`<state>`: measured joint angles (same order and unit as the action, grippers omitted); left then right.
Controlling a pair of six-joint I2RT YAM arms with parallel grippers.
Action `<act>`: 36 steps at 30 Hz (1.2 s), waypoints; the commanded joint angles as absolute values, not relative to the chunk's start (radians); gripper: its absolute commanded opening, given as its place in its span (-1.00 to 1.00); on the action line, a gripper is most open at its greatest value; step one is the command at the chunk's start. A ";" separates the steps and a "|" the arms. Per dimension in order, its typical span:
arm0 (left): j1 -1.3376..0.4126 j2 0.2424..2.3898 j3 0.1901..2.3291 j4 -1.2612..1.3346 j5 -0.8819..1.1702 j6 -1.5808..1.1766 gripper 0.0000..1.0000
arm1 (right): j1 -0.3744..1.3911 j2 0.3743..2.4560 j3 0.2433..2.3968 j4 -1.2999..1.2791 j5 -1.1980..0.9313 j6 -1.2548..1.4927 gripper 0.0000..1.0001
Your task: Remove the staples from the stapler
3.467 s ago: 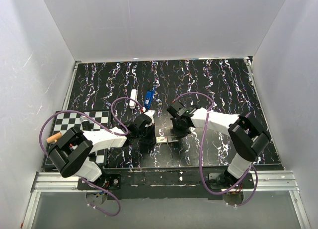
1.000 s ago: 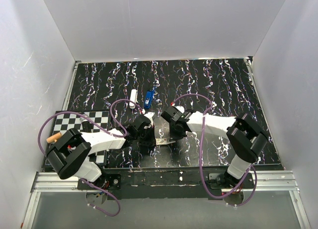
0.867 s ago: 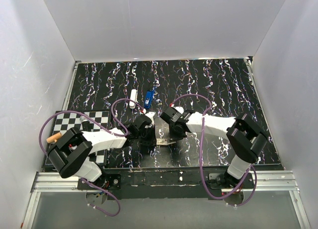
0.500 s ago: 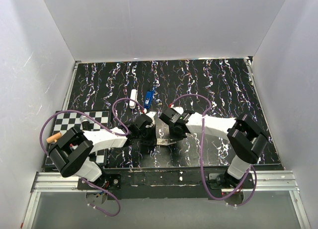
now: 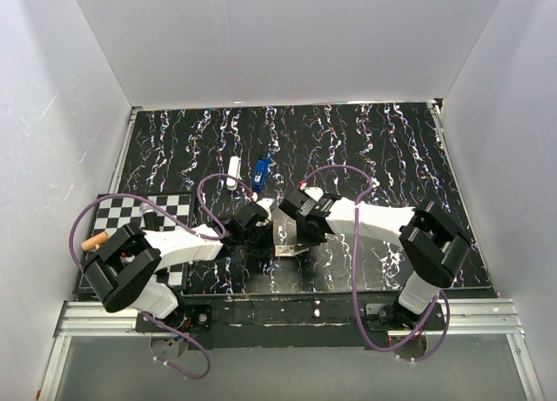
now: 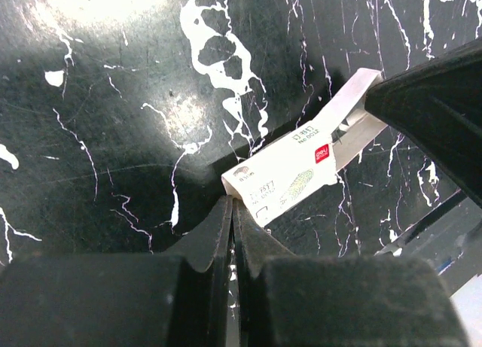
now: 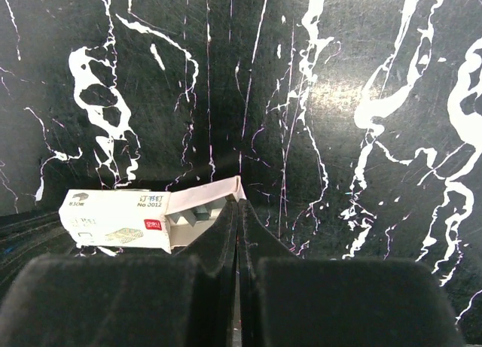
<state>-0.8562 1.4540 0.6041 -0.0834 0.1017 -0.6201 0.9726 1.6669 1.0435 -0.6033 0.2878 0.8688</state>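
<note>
1. White walls (image 5: 287, 44) enclose a black table streaked with white marbling (image 5: 392, 157); both arms reach in from its near edge and meet near the middle.
2. At the table's left lies a black-and-white checkerboard mat (image 5: 122, 211), well away from the work.
3. The left gripper (image 6: 231, 204) is clamped on the near corner of a small white cardboard staple box (image 6: 290, 180). The right gripper (image 7: 239, 204) is pinched tight on the box's open end flap (image 7: 211, 190), so the box (image 5: 285, 236) hangs between the two.
4. Over the last few seconds the right gripper (image 5: 296, 229) has moved only slightly, and the box now sits tilted up rather than flat on the table. Its flap stands open, and grey staple strips (image 7: 192, 214) show inside.
5. A slim blue object (image 5: 260, 171), probably the stapler though too small to be sure, lies on the table beyond the grippers beside a small white oblong piece (image 5: 232, 171); neither arm touches it.
6. Judged from this, the arms are busy with the box, so the stapler's own staples seem not yet unloaded.
</note>
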 commanded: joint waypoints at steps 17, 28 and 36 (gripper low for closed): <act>-0.881 1.331 0.571 -0.137 0.098 -0.687 -1.00 | 0.997 1.600 0.999 -0.571 0.276 0.965 -0.97; -0.887 1.413 0.569 -0.094 0.112 -0.680 -1.00 | 1.006 1.611 1.012 -0.542 0.252 0.947 -0.97; -0.888 1.434 0.581 -0.087 0.106 -0.655 -1.00 | 1.011 1.635 1.017 -0.517 0.222 0.925 -0.97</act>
